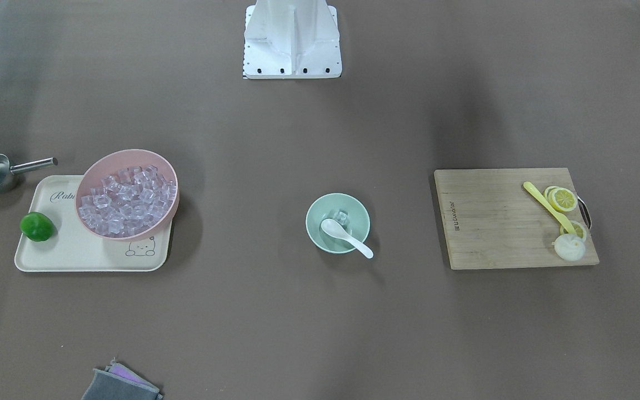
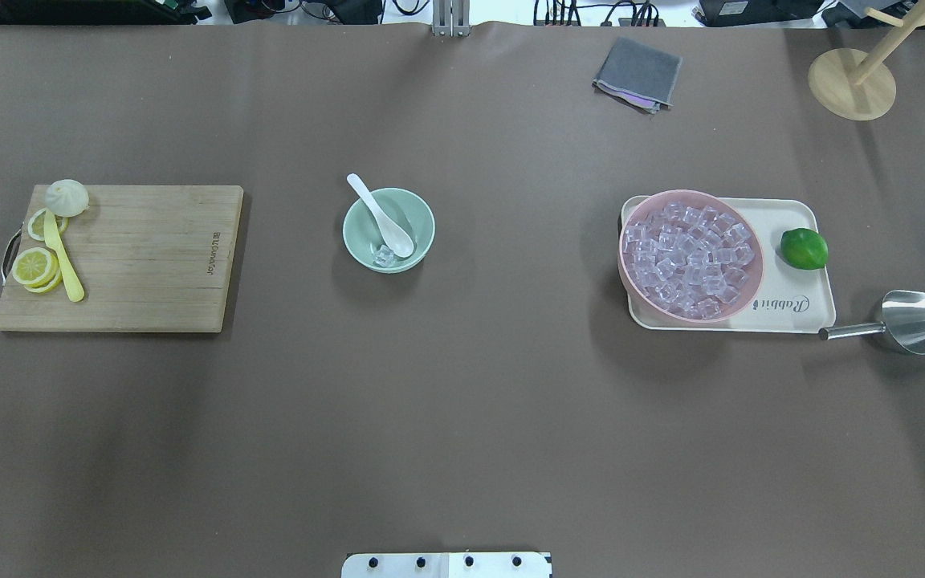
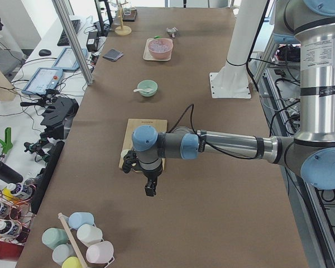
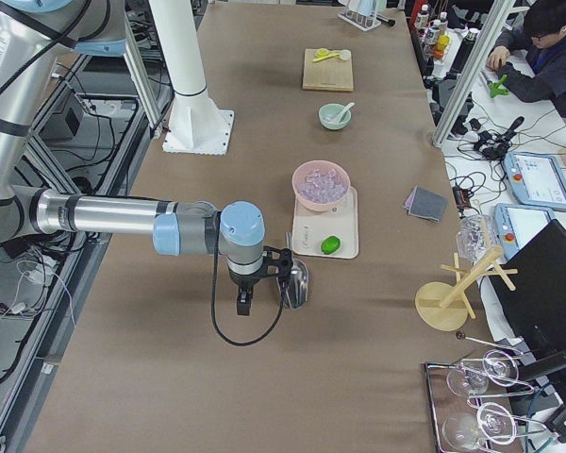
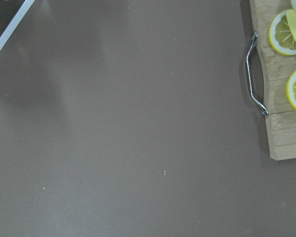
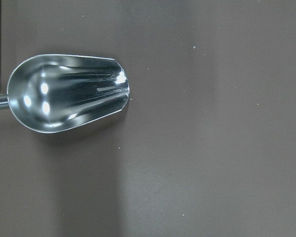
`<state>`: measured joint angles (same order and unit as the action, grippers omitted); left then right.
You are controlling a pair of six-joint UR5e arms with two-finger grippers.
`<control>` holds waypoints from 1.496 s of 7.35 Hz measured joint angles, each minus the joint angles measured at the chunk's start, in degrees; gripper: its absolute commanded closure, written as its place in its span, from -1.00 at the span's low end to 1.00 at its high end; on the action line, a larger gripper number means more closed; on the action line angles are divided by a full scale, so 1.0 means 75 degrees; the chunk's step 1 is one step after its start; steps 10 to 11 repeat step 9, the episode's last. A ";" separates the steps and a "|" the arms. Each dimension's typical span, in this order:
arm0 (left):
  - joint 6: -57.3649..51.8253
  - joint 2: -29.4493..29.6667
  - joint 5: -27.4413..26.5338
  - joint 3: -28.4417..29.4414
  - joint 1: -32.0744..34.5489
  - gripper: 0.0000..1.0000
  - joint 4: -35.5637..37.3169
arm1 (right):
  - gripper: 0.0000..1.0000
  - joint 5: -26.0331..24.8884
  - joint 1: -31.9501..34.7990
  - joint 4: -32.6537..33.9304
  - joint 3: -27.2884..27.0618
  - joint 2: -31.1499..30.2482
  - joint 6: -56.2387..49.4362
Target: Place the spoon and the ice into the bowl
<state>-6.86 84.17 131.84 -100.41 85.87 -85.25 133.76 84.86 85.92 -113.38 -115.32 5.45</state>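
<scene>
My left gripper [image 3: 149, 188] hangs beside the rectangular wooden cutting board [image 2: 149, 257]. I cannot tell how far it is open, but it holds nothing. The board's printed mark is too small to read. At centre, the glossy white soup spoon [image 2: 386, 221] lies in the small mint-green bowl [image 2: 429, 229], with a clear ice cube [image 2: 384, 257] beside its scoop. I judge the task about done. Any further ice would come from the pink bowl [image 2: 621, 269] on the cream tray [image 2: 800, 217] lettered "Rabbit". My right gripper [image 4: 243, 304] hovers over the metal scoop [image 2: 916, 321], and I cannot tell its opening either.

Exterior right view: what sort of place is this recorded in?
Probably a robotics lab, not a kitchen: the right arm works over a brown-covered table, with a teach pendant alongside and an operator seated nearby.
</scene>
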 measured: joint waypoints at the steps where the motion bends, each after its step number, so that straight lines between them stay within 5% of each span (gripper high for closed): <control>1: 0.0000 0.0001 0.0000 -0.0007 0.0000 -1.00 0.0000 | -1.00 0.0008 -0.0002 0.0002 0.0000 0.0006 0.0000; 11: 0.0000 -0.0042 -0.0010 -0.0135 0.0000 -1.00 0.0000 | -1.00 0.0093 -0.0006 0.0016 0.0000 0.0013 -0.0002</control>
